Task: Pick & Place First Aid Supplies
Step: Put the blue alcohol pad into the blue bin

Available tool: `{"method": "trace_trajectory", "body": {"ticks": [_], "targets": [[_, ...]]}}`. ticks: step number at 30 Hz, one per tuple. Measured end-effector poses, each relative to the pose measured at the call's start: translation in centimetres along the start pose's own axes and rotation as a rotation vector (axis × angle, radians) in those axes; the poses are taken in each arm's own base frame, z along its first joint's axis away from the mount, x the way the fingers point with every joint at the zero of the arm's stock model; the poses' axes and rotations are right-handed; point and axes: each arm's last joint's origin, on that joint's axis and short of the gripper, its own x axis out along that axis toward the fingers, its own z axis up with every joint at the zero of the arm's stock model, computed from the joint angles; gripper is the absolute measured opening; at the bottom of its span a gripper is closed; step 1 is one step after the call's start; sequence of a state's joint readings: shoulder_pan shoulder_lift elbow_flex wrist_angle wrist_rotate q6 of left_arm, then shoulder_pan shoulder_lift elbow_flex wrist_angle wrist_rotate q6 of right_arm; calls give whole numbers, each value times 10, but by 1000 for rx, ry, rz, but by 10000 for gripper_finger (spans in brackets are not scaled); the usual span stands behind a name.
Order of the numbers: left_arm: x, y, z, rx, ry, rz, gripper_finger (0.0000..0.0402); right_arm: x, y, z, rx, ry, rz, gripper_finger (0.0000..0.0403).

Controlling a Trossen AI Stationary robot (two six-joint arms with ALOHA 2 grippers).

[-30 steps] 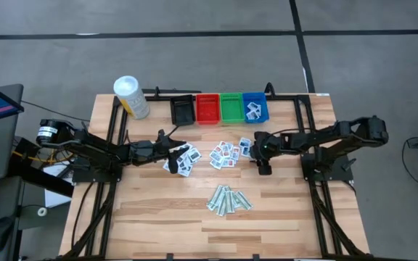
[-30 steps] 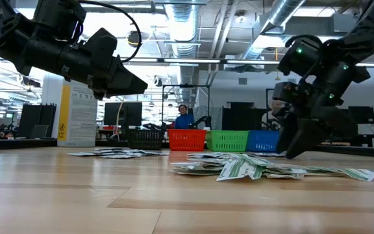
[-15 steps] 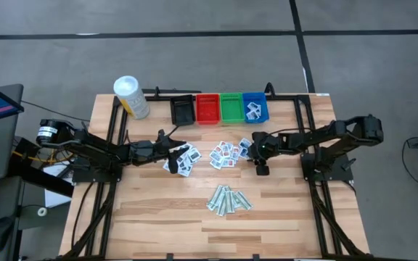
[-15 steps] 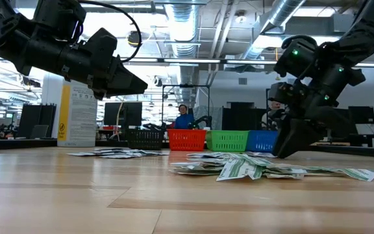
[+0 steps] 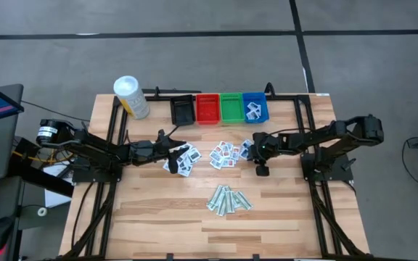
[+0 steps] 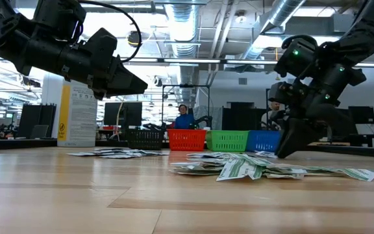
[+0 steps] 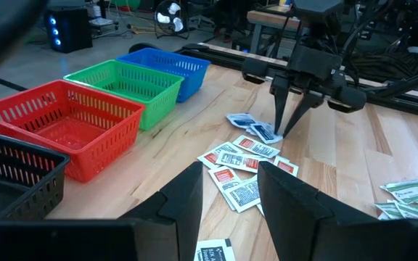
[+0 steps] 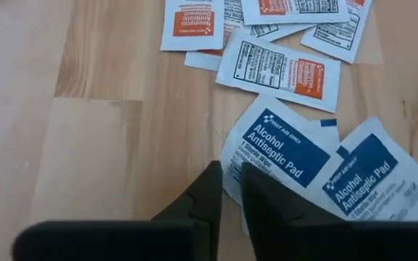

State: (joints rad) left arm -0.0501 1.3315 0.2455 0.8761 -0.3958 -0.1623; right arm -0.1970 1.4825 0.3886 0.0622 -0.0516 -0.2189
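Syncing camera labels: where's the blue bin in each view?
High: blue bin, far edge of the table, rightmost in the bin row.
Low, far background, right of the green bin.
Left wrist, beyond the green bin.
Right wrist: not in view.
Shared landmark: the green bin beside it.

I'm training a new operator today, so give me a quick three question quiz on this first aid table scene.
1. True or false: the blue bin already holds packets.
2. Which end effector is down at the blue-print alcohol pad packets? A) left B) right
3. Fill in: the pale-green strips lie nearer the table's ____ edge than the bins do.

Key: 1 true. 2 B, the right end effector; the left end effector hangs over the left packet pile. 3 front.
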Motion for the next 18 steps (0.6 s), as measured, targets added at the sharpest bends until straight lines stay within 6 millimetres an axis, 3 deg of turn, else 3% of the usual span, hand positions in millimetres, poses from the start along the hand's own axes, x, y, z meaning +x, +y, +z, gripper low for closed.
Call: {"method": "trace_trajectory", "body": {"ticks": [5, 18], "targets": [[0, 0, 0, 0, 0, 0, 134, -6, 5, 2, -14, -12, -8, 4], [0, 0, 0, 0, 0, 0, 134, -48, 18, 14, -32, -169, -12, 2]]}}
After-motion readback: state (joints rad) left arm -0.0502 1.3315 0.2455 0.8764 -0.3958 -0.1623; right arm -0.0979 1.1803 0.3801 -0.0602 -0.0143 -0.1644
